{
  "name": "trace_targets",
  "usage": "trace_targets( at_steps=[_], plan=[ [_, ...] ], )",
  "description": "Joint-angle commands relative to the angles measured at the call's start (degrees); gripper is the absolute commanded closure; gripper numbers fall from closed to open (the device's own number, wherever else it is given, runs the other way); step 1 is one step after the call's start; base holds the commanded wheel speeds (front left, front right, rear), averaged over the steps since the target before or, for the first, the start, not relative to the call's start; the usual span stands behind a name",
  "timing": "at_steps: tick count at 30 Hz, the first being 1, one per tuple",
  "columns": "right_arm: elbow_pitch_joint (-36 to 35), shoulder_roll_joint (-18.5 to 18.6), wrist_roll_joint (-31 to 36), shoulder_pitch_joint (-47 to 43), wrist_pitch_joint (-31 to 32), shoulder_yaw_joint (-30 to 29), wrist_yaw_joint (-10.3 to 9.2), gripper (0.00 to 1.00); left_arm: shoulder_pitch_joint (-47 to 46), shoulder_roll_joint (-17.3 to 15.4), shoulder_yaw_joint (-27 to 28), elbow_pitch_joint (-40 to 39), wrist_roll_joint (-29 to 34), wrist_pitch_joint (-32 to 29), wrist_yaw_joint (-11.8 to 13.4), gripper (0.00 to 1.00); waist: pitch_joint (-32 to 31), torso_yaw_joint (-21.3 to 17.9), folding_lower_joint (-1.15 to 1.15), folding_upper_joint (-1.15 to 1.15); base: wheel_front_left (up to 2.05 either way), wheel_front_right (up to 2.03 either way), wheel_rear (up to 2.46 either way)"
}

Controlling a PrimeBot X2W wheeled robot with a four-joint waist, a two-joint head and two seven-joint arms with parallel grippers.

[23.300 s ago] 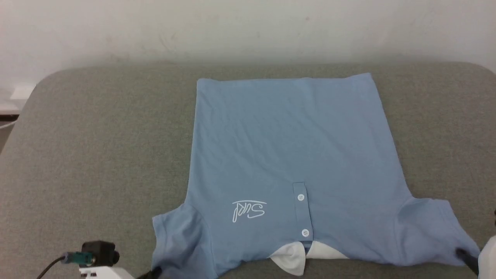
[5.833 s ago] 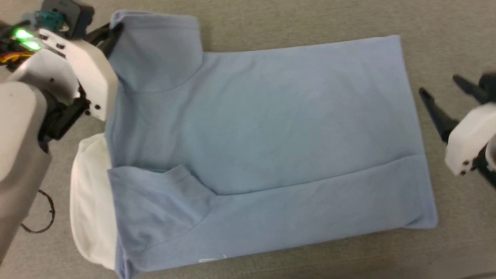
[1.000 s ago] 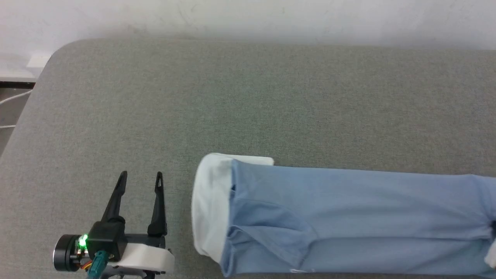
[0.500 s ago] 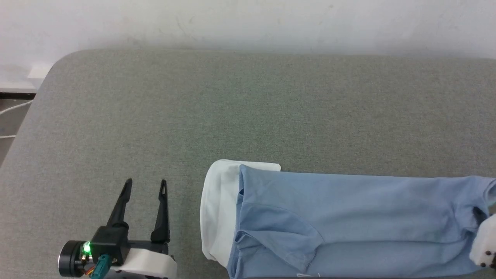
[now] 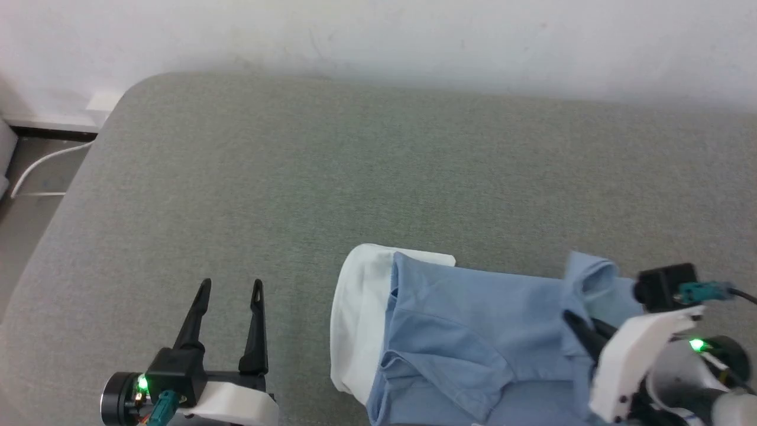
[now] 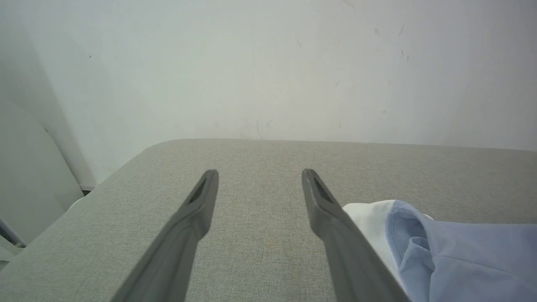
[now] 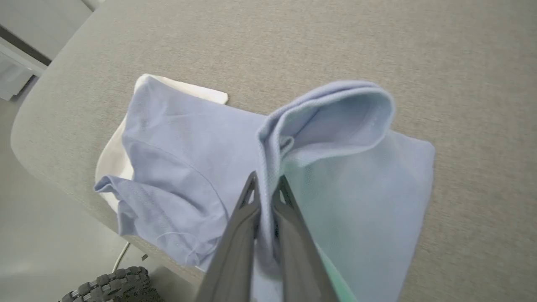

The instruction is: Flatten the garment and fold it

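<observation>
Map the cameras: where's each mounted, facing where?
Head: on the head, looking forward and down over the grey table to the wall; left gripper open, right gripper pinching the garment.
Left wrist: on the left arm, looking along the open jaws toward the wall.
Right wrist: on the right arm, looking down the shut jaws onto the pinched fold.
Shared: all three show the garment's white collar.

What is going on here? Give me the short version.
The robot is folding a light blue polo shirt on a grey padded surface. Its right gripper is shut on one end of the shirt, held bunched above the rest. The left gripper is open beside the white collar, holding nothing.
</observation>
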State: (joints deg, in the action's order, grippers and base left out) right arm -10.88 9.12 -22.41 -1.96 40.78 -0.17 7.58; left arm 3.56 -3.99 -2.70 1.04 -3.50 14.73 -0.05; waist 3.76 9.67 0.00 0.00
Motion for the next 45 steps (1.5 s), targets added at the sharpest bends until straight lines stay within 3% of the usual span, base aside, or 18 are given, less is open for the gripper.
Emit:
trace_targets(
  at_steps=[1,8,20,21,22,23,30,37,40,45],
  plan=[
    [-0.6,-1.7,-1.3,1.4,0.8,1.9,-0.09,1.00,0.7,0.1,0.2,0.2,0.3,0.3,-0.6,0.00,-0.8,1.8,0.00,0.00,0.00,0.00,0.00],
    [3.1,-5.9,-4.6,4.8,0.5,7.8,-0.09,1.00,0.7,0.3,0.6,0.5,0.9,0.3,-1.3,0.00,-1.6,5.3,0.00,0.00,0.00,0.00,0.00],
    [20.3,-6.2,-5.9,11.9,-9.5,13.2,-0.09,1.00,0.3,0.5,-0.2,1.0,1.6,0.3,-1.6,0.00,-0.4,9.4,0.00,0.00,0.00,0.00,0.00],
    [22.0,-6.2,-5.8,12.5,-10.3,13.5,-0.09,0.96,0.2,0.6,-0.3,1.1,1.6,0.3,-1.6,0.00,-0.4,9.7,0.00,0.00,0.00,0.00,0.00],
    [23.6,-6.2,-5.8,13.2,-11.4,13.9,-0.09,0.19,0.2,0.6,-0.4,1.2,1.6,0.3,-1.6,0.00,-0.4,10.0,0.00,0.00,0.00,0.00,0.00],
    [25.0,-6.2,-6.3,13.7,-12.1,14.7,-0.09,0.00,0.1,0.6,-0.5,1.4,1.6,0.3,-1.5,0.00,-0.4,10.2,0.00,0.00,0.00,0.00,0.00],
    [29.5,-6.2,-11.4,16.3,-16.6,21.9,-0.09,0.00,0.6,0.6,-0.3,2.2,1.7,0.3,-1.5,0.00,-2.2,10.4,0.00,0.00,0.00,0.00,0.00],
    [30.7,-6.1,-6.8,19.5,-20.3,21.0,-0.09,0.00,1.1,0.0,0.4,2.1,1.7,0.3,-2.0,0.00,-4.1,8.2,0.00,0.00,0.00,0.00,0.00],
    [29.3,-3.5,-2.5,21.2,-22.8,21.0,-0.09,0.00,1.2,0.0,0.5,1.5,1.8,0.3,-2.2,0.00,-4.5,6.7,0.00,0.00,0.00,0.00,0.00],
    [26.1,4.9,6.1,24.0,-30.6,22.1,-0.09,0.00,1.0,0.0,0.7,0.6,1.6,0.3,-2.4,0.00,-4.8,3.8,0.00,0.00,0.00,0.00,0.00]
  ],
)
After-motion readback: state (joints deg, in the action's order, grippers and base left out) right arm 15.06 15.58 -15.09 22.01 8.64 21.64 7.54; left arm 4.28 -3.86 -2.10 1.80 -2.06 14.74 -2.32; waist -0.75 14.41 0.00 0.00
